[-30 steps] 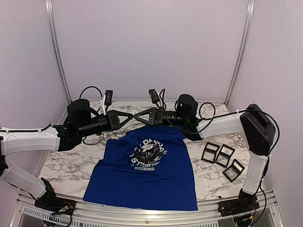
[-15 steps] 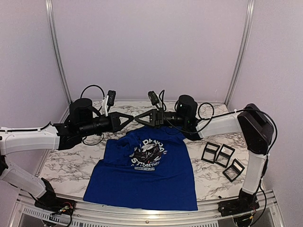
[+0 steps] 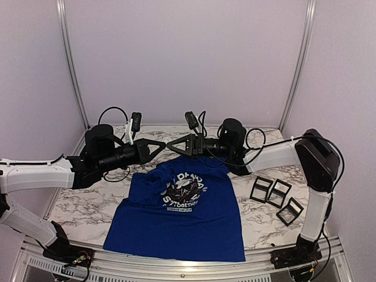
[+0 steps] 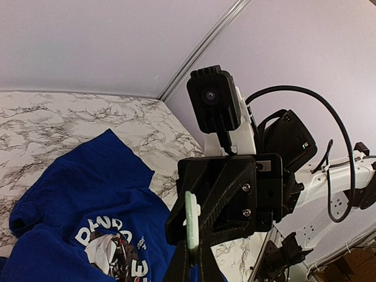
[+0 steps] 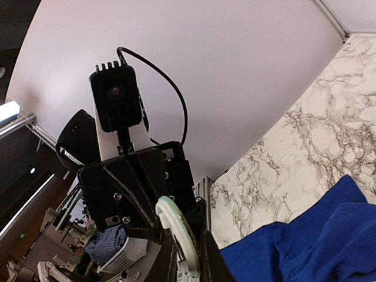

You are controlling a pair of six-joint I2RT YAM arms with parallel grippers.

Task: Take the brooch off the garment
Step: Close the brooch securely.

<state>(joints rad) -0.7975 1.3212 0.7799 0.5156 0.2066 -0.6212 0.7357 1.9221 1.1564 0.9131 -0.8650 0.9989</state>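
Above the far middle of the bench, over the collar end of the T-shirt, my left pincer and right pincer meet tip to tip with the brooch between them, lifted clear of the cloth. My right pincer is clamped on it. My left is clenched as tight as it goes, and from its own wrist view it seems to nip the thin edge as well. The brooch is a flat round disc, white with a pale green rim. It looks hard and smooth, which is what worries me, because a slick narrow rim gives my tips little to bite. If one side lets go before the other is seated, I judge it could swivel or drop onto the shirt or the bench. If both sides pull apart while clamped, it could twist or snap out. I cannot see its pin, so a snag is possible. The shirt is soft royal-blue knit, lying mostly flat with its hem at the near edge, rumpled around the collar, and printed on the chest. The bench has a glossy marble pattern, and three square black frames lie toward its right edge.
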